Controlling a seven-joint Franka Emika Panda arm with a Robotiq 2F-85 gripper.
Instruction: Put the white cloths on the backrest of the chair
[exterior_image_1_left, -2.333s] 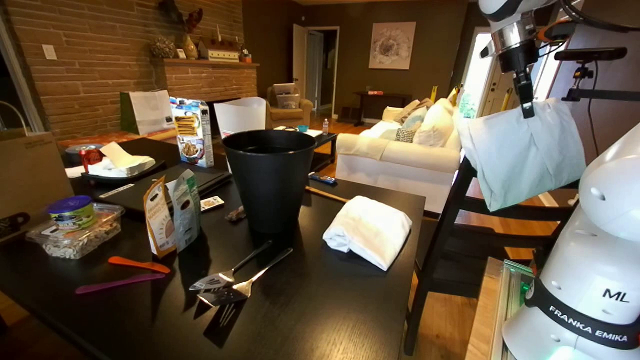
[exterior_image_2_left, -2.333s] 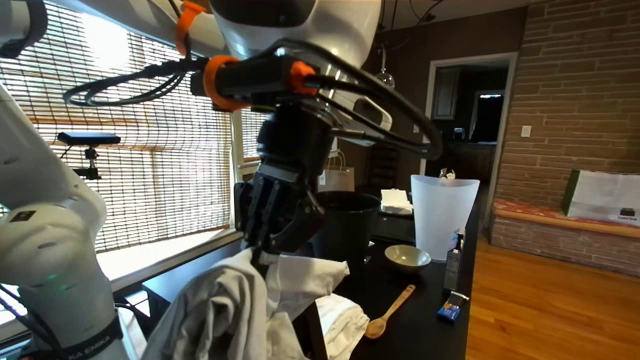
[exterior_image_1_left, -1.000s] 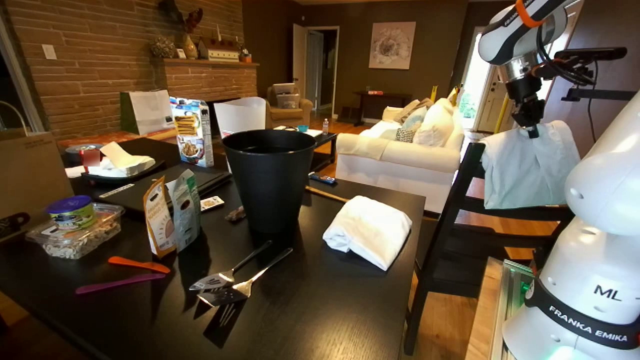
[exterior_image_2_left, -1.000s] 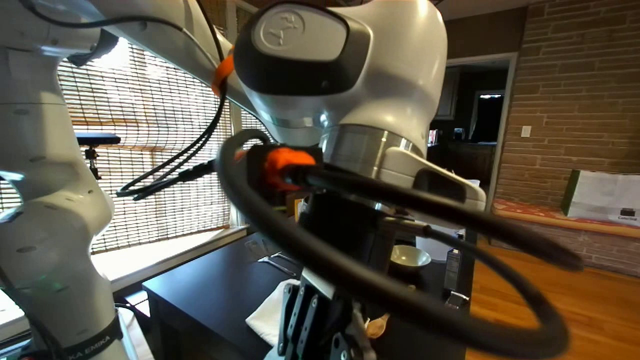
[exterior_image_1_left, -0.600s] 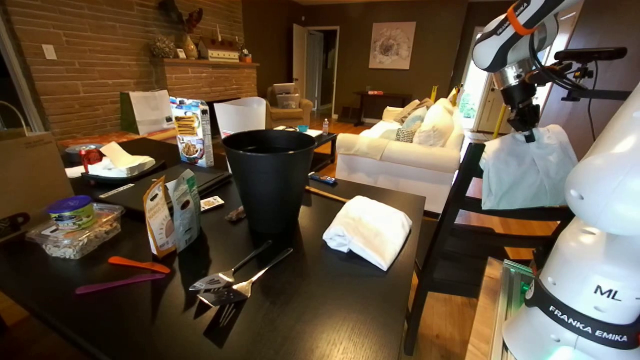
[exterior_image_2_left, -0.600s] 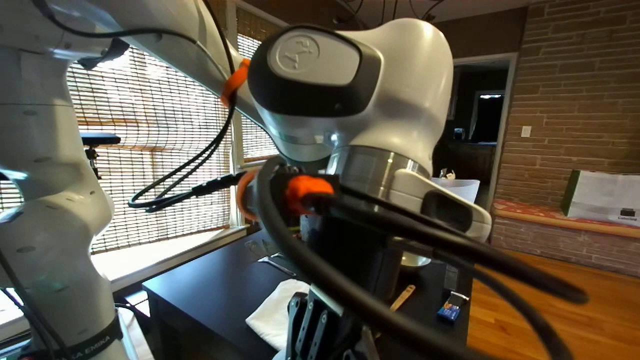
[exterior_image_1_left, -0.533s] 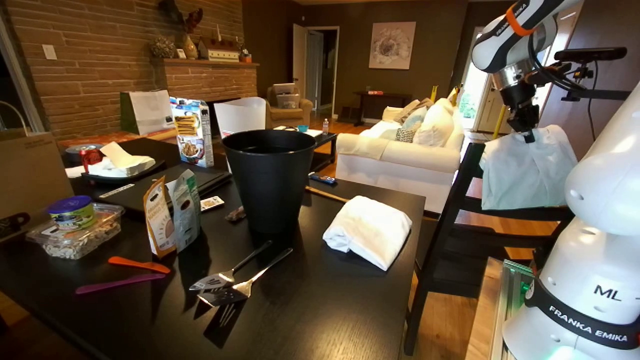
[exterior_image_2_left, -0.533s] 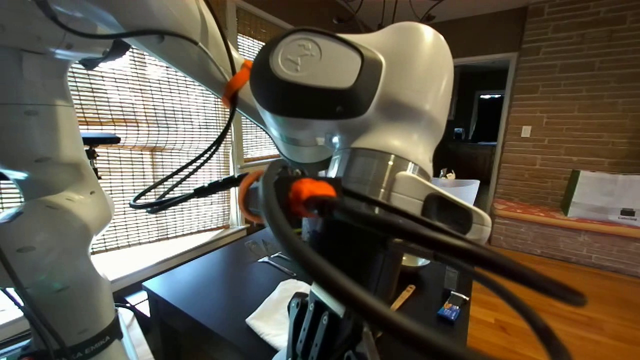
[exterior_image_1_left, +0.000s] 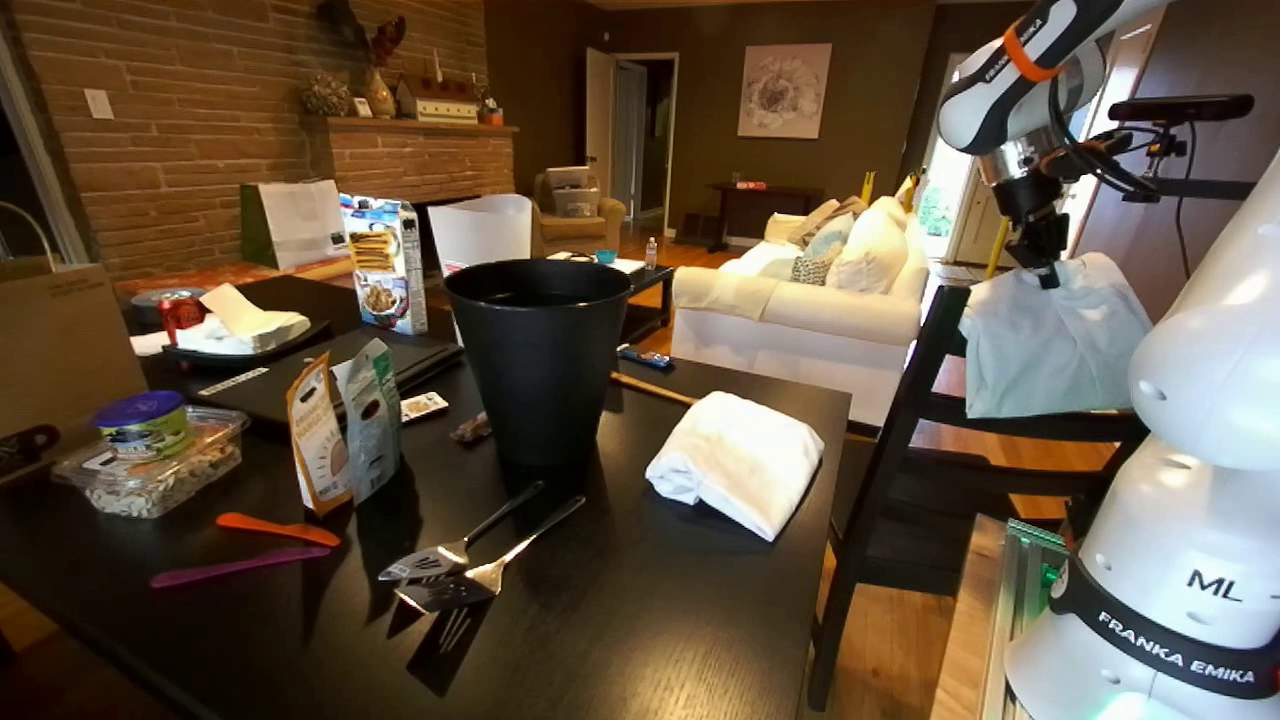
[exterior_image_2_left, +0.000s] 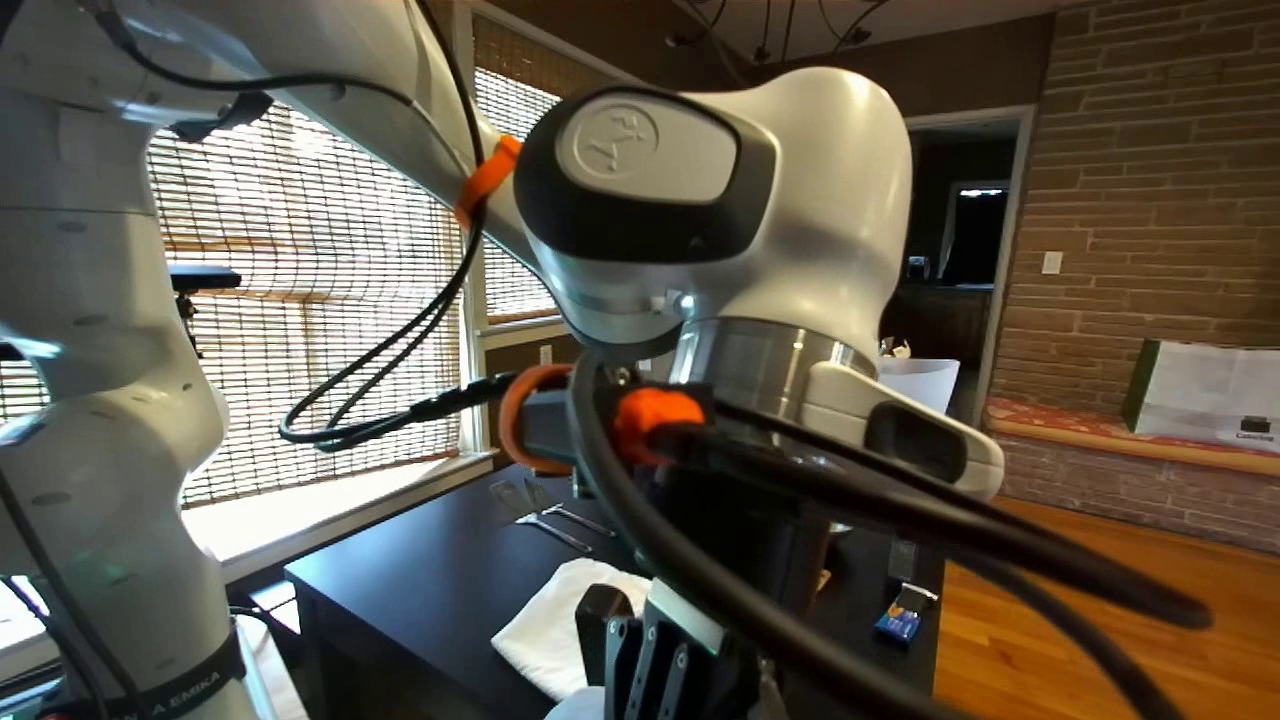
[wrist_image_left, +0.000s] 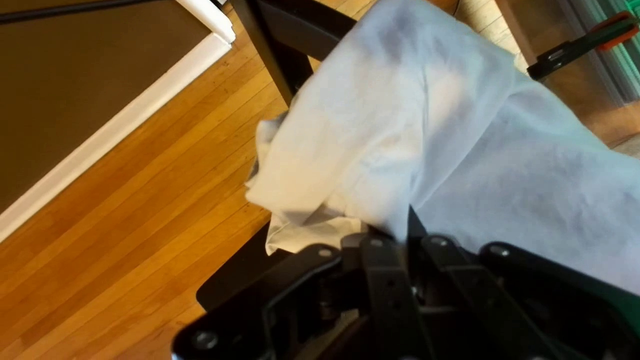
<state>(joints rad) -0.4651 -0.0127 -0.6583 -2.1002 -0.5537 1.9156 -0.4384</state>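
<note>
White cloth (exterior_image_1_left: 1055, 345), pinched in the pincer (exterior_image_1_left: 1048, 279), hanging toward six o'clock.
Also at six, the chair backrest (exterior_image_1_left: 1020, 427) shows beneath; letting go looks due.

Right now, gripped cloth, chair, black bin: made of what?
Gripped cloth: matte fabric, maybe cotton; soft folds and creases.
Chair: likely stained or painted wood, low sheen; slatted build, no clear grain.
Black bin: probably plastic, satin; even colour, dull sheen; coated metal possible.
</note>
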